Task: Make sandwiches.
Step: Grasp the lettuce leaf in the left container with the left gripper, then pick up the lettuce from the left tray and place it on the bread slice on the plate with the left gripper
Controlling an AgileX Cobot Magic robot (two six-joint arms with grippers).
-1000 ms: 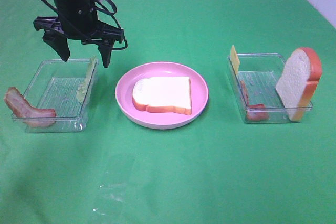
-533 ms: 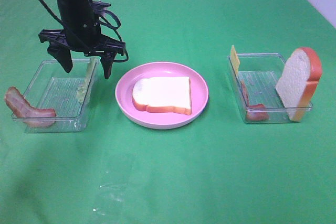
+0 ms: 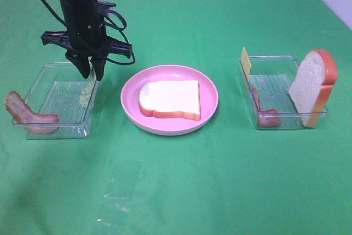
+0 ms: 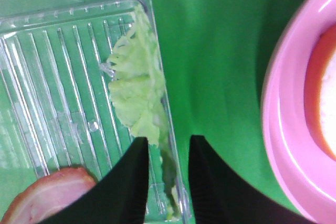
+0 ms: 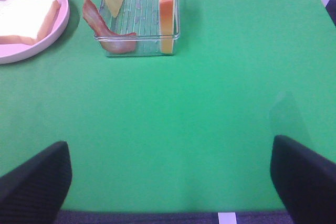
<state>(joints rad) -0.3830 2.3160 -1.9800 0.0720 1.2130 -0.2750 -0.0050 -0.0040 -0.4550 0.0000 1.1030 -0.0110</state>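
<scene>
The pink plate (image 3: 129,100) sits mid-table (image 3: 220,180) on green cloth, with one bread slice (image 3: 170,98) lying flat on it. On the left of the plate in the high view stands a clear tray (image 3: 55,64). The lettuce (image 3: 85,96) leans against the tray wall nearest the plate, and a bacon strip (image 3: 27,115) hangs over the corner farthest from the plate. The left gripper (image 3: 92,74) points down at that near wall, its jaws drawn narrow. From the wrist, they straddle the wall and the thin end of the lettuce (image 4: 136,93), though whether they already pinch it cannot be told. On the other side of the plate is a second tray (image 3: 269,58). It holds a cheese slice (image 3: 245,61) propped at the corner toward the plate, a second bacon strip (image 3: 267,116), and a second bread slice (image 3: 311,86) standing upright against the wall away from the plate. The right gripper (image 5: 168,145) is spread wide, holding nothing, over bare cloth well away from the plate.
</scene>
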